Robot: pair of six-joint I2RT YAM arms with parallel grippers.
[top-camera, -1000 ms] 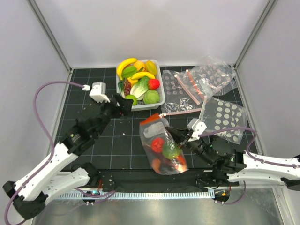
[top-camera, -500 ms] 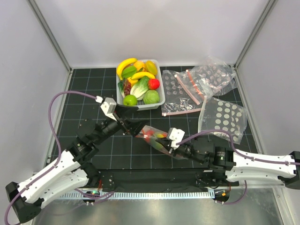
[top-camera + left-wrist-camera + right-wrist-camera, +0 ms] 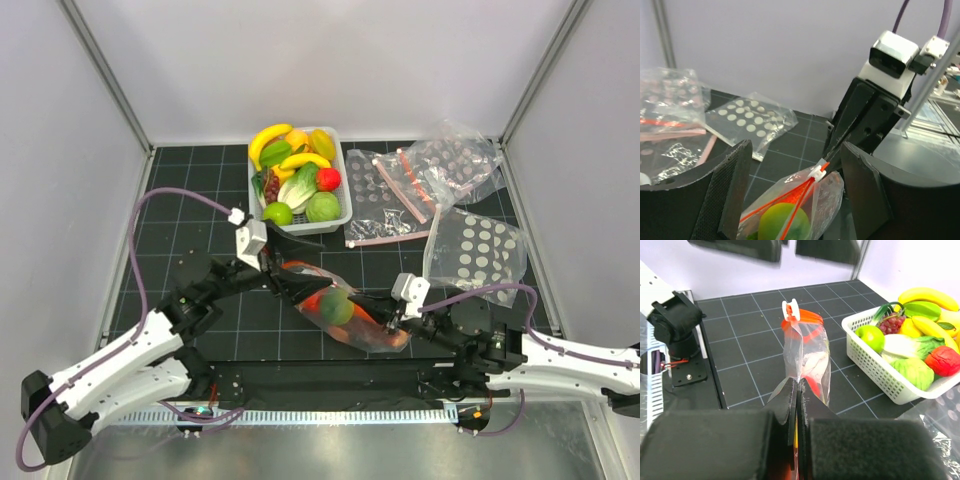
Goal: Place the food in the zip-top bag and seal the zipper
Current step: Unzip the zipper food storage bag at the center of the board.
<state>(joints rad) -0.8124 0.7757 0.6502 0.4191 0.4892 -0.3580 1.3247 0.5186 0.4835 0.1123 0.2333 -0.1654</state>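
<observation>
Your zip-top bag [image 3: 345, 312] is held in the air close to the middle of the table's near edge, its mouth turned toward the left edge. Through the clear plastic you can see a green piece [image 3: 337, 309], a red piece [image 3: 312, 300] beside it and something orange-red [image 3: 378, 336] at the bottom end. The zipper [image 3: 802, 319] runs across the mouth with a small white slider [image 3: 789, 308] at one end; in the right wrist view the bag stands up above the table [image 3: 200, 200] with that strip on top. Your right gripper [image 3: 392, 325] is pinched tight on the bag's side edge, its fingers pressed together with the plastic between them. Your left gripper [image 3: 796, 150] stands wide, one finger on each side of the zipper end, and neither finger is clearly touching the bag. Behind the bag, at the middle of the far edge, the white tub [image 3: 340, 215] holds the rest of the food: yellow bananas [image 3: 270, 138] at the back, a lettuce-like green piece [image 3: 297, 190], a round green fruit [image 3: 322, 207], a small green one [image 3: 277, 213] at the near left corner of the tub, and a red strawberry [image 3: 328, 179]. Three spare dotted bags [image 3: 480, 250] lie flat between the tub and the right edge, well apart from your grippers.
</observation>
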